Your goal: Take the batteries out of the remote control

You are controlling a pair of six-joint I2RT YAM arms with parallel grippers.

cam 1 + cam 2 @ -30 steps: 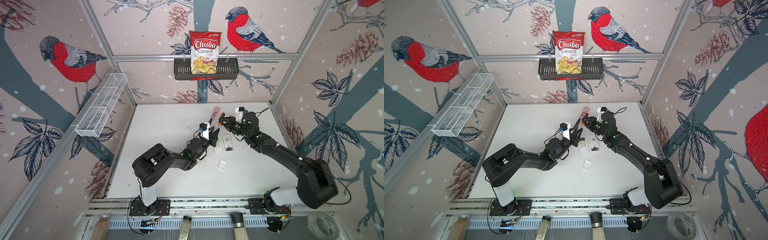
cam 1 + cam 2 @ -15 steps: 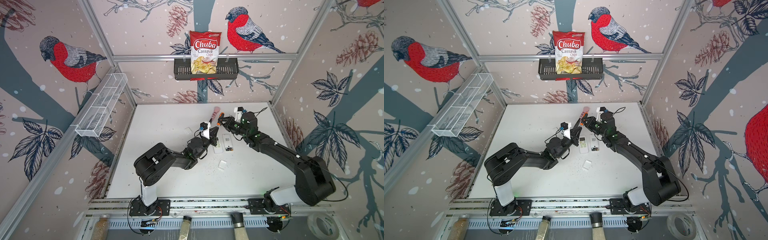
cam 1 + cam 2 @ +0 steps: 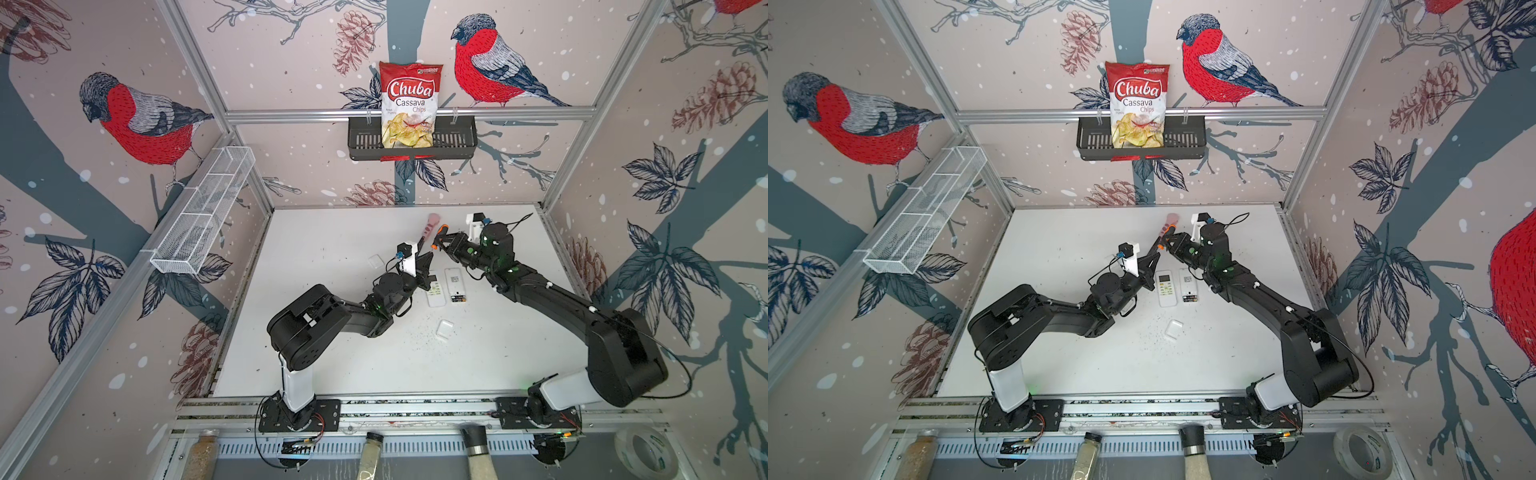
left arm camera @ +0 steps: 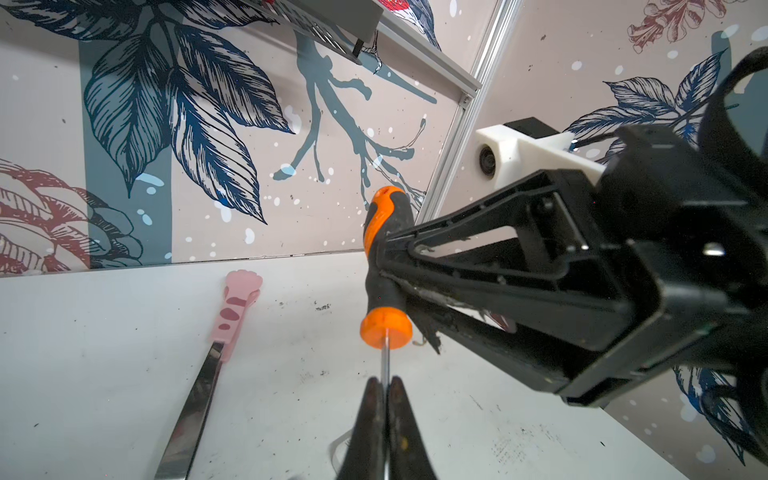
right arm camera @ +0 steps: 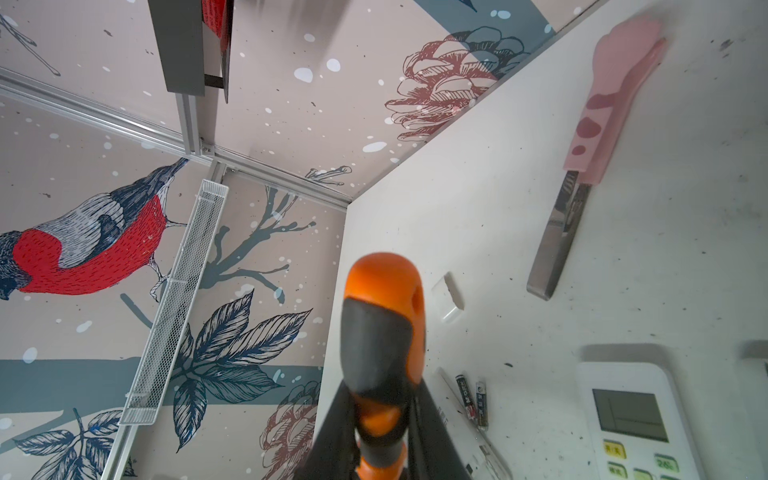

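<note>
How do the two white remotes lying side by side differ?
The face-up remote shows screen and buttons; the face-down remote shows its back. No compartment shows on the face-up remote; the face-down remote's is open, batteries inside. Both are white, lying side by side.

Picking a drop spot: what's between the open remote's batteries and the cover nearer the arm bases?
Nothing: bare table between batteries and cover, in both top views.
</note>
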